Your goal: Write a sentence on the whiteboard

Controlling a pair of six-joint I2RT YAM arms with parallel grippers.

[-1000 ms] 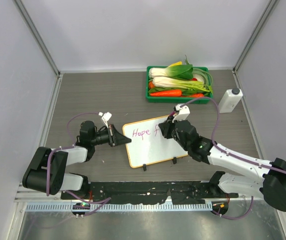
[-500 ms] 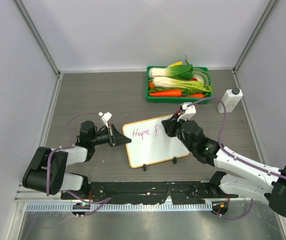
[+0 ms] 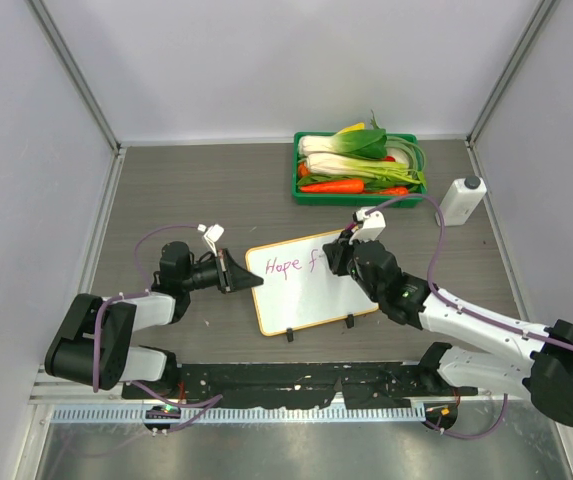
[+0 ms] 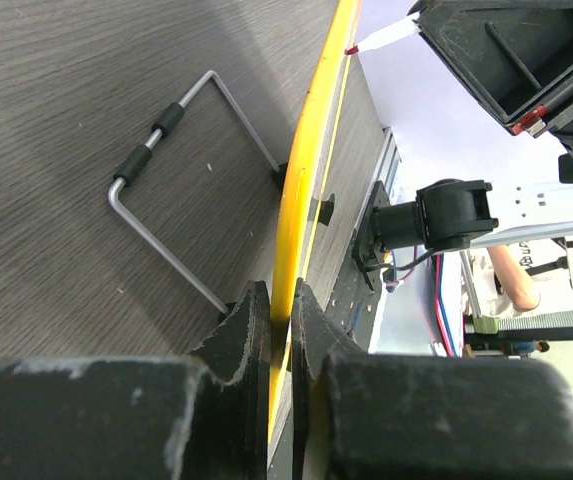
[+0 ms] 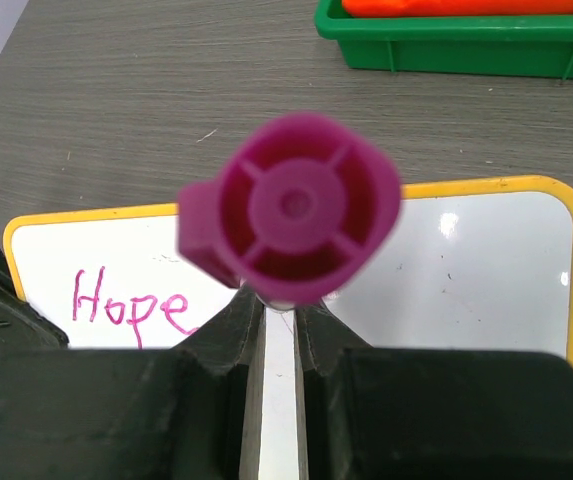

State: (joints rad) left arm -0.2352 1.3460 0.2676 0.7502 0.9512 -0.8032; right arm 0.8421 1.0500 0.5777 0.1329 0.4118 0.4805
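Observation:
The whiteboard (image 3: 311,295) stands propped up in the middle of the table, white with an orange rim. Pink writing (image 3: 284,266) on it reads "Hope" plus the start of a further letter. My left gripper (image 3: 246,277) is shut on the board's left rim, which shows as a yellow edge (image 4: 301,170) between its jaws in the left wrist view. My right gripper (image 3: 341,255) is shut on a magenta marker (image 5: 294,225), held roughly level, pointing at the board (image 5: 466,270) to the right of "Hope" (image 5: 131,303). The marker's tip shows at the board in the left wrist view.
A green tray (image 3: 358,193) of vegetables stands at the back right. A white bottle (image 3: 461,199) stands to its right. The board's wire foot (image 4: 181,190) shows in the left wrist view. Grey walls enclose the table.
My right gripper with the marker shifted a little right and then back left over the board. One more pink stroke has appeared after "Hope". The left arm has not moved.

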